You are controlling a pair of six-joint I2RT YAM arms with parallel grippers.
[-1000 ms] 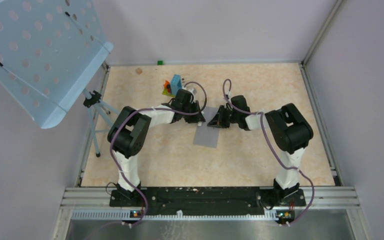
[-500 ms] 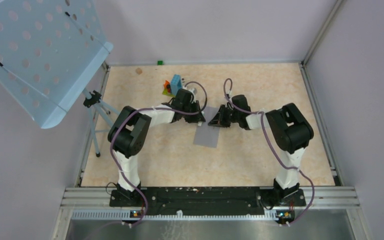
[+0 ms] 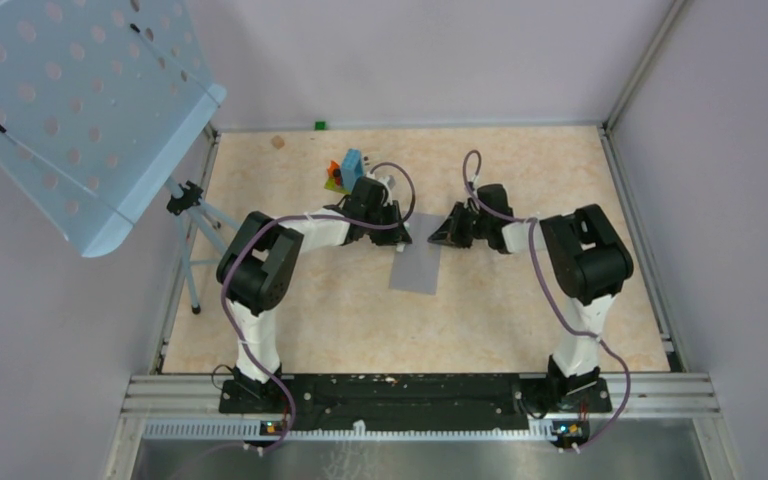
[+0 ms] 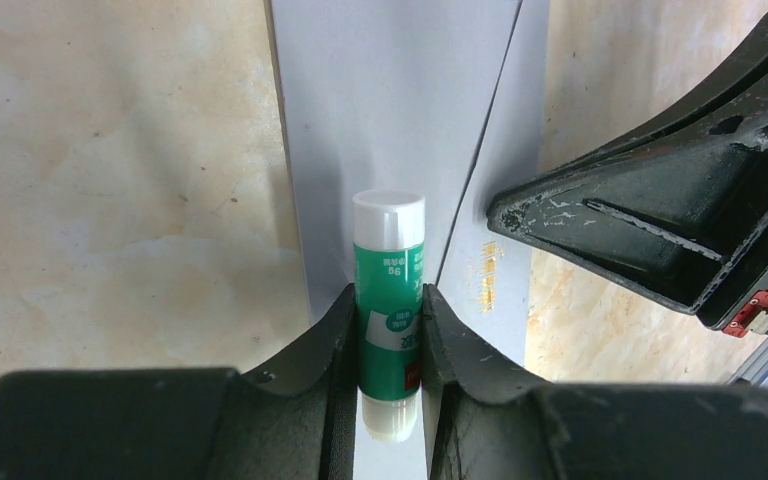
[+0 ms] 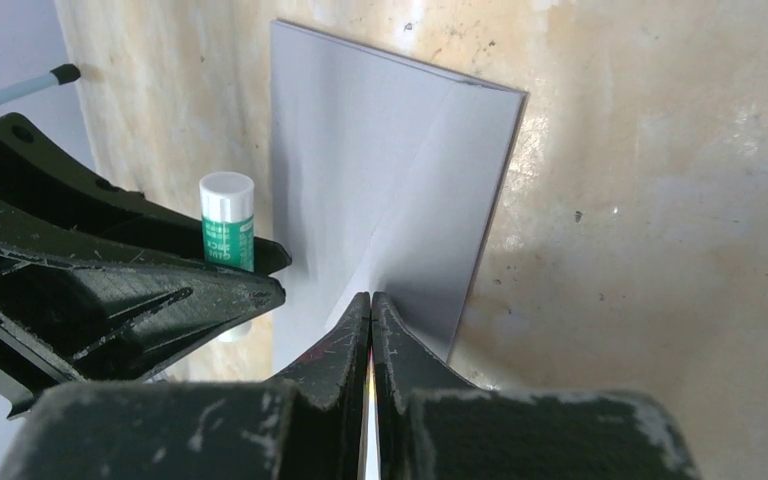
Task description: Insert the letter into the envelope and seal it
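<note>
While I'm driving this one remotely, the envelope (image 3: 416,268) is lying flat on the tabletop (image 3: 520,310) out in front of the arm bases, its long side running away from them. A crease is showing across it in both wrist views. I'm not seeing the letter anywhere. I'm guessing it's already tucked inside, but I can't confirm that from here.

Up at the envelope's far end, the left gripper (image 4: 387,300) is clamping a glue stick (image 4: 390,250) between its fingers and hovering it over the grey paper, white end pointing forward. The right gripper (image 5: 371,300) is sitting just across from it with its jaws pressed fully together at the envelope's edge. I can't tell if it's nipping the paper or just parked there.

So I'm reading this as the sealing step. The next move is looking fiddly: the white end seems to be a cap, so it's probably needing to come off, and the flap is needing to be held while the glue goes along it.

Further back, the little coloured block cluster (image 3: 345,170) is sitting behind the left arm, out of the way.
</note>
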